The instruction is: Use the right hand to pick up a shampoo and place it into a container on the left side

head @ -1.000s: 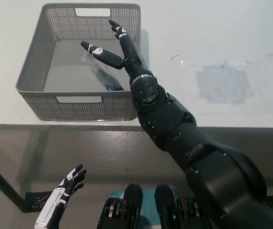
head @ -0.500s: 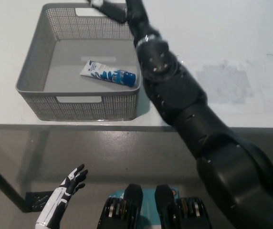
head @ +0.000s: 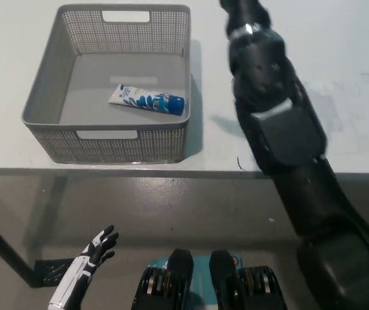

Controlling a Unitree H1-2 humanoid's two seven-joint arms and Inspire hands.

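Observation:
A white and blue shampoo tube (head: 146, 99) lies flat on the floor of the grey mesh basket (head: 49, 84), blue cap toward the right wall. My black right arm (head: 275, 123) reaches up over the table to the right of the basket, and its hand is out of the picture past the top edge. My white left hand (head: 94, 248) hangs low at the lower left, below the table edge, with its fingers spread and nothing in it.
The white table (head: 339, 58) stretches to the right of the basket, with a faint greyish patch behind my arm. Its front edge runs across the middle of the picture, with the floor below it.
My right arm has swung rightward and up, away from the basket, and its hand has left the picture. The shampoo tube stays lying in the basket. The left hand is unmoved.

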